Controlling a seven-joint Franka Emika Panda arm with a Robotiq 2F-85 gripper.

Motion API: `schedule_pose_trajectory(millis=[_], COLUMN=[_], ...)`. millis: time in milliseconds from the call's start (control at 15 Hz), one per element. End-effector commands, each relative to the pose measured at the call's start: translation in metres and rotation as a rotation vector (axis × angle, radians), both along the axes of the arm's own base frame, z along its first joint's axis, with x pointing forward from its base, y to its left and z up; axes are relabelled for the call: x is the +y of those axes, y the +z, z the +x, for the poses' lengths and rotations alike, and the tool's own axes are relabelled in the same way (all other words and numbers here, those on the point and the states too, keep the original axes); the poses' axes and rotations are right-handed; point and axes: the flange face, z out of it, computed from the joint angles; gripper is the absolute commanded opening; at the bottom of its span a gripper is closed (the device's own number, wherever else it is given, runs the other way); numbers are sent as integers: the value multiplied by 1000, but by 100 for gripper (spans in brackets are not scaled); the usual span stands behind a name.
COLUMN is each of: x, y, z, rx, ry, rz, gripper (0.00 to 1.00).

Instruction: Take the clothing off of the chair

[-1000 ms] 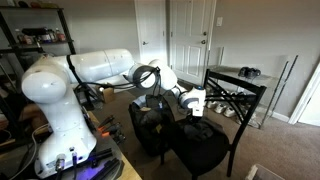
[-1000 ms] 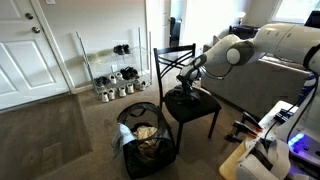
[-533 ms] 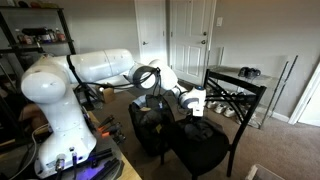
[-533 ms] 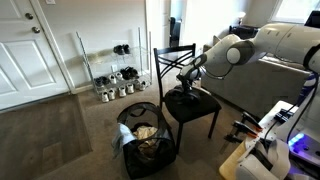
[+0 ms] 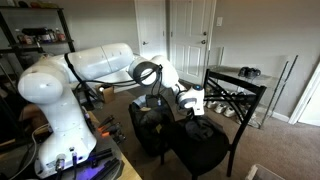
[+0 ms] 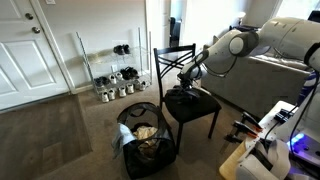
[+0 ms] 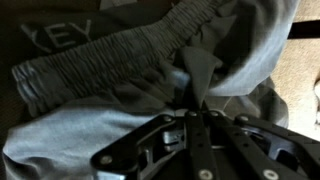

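Between tips of hand (image 7: pixel 195 106), apparently: clothing (image 7: pixel 110 82)

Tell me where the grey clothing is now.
In an exterior view, the grey clothing lies on the chair seat, right of the laundry basket, pinched by the pincer.

Dim, soft indoor light; wrist view perhaps blurred.
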Motion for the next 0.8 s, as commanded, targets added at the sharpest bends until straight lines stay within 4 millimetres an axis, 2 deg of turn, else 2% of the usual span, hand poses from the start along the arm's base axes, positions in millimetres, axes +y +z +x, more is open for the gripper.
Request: schedule_pose_trajectory(millis=[0,333,733], x=[12,24,26], y=[31,59,94], z=[-19,-43,-77], rx=[-52,-100,-144], ry=[166,255,268], rz=[4,-2,-43], gripper=[0,0,0])
